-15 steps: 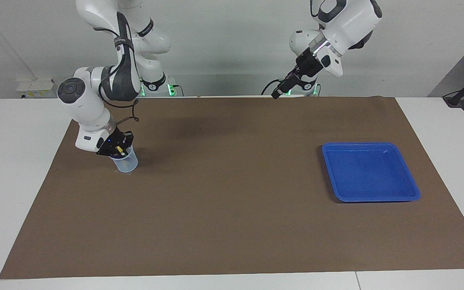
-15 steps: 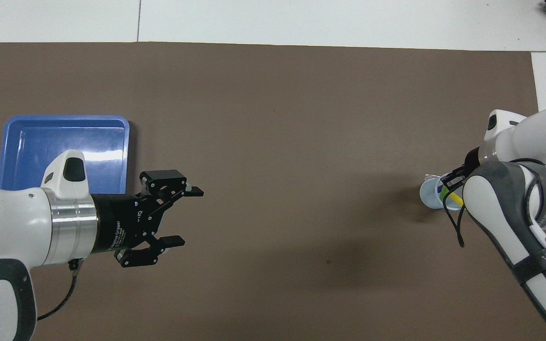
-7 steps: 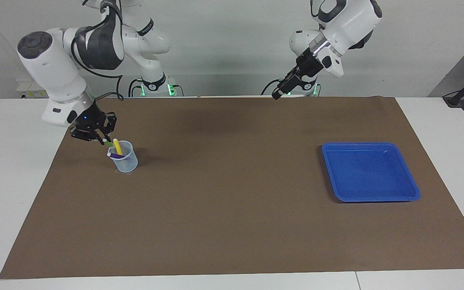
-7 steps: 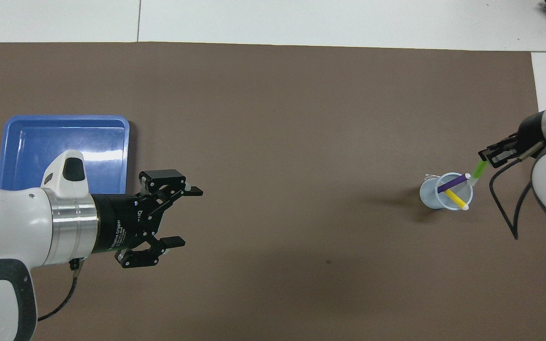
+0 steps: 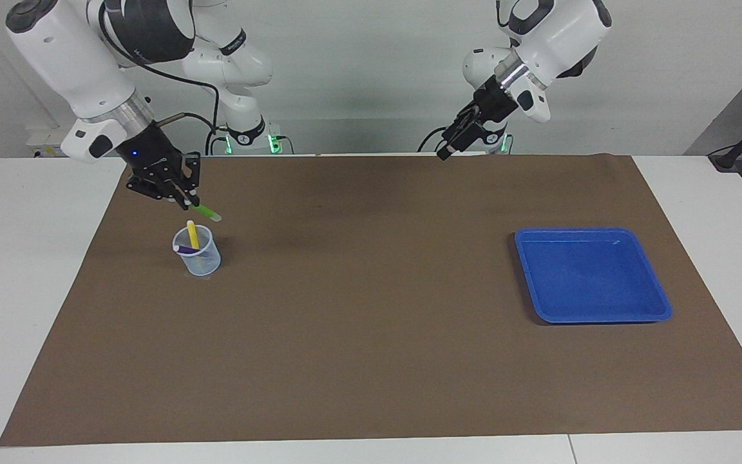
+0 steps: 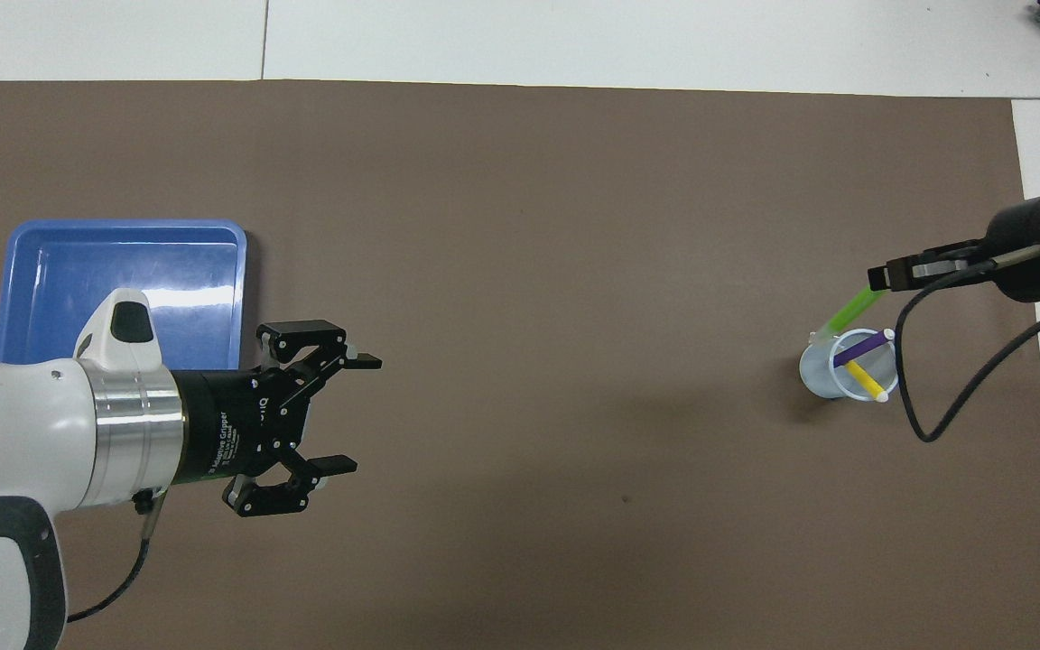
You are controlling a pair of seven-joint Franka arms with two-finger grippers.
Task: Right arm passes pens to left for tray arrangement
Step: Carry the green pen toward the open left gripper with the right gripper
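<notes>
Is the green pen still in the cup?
Out. The right claw holds the green pen in the air above the cup; only yellow and purple pens stand inside.

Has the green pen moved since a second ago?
Yes. The green pen has come up out of the cup, gripped by the right tool.

The cup (image 5: 197, 258) stands on the mat (image 5: 371, 361) toward the right arm's end of the worktop (image 5: 29, 270), two pens (image 5: 192, 236) leaning inside it. A third pen (image 5: 203, 211) hangs tilted just above the cup in the right hand (image 5: 184, 201). The tray (image 5: 661, 303) lies well apart, toward the left arm's end. The left hand (image 6: 348, 413) hangs over the mat beside the tray.
</notes>
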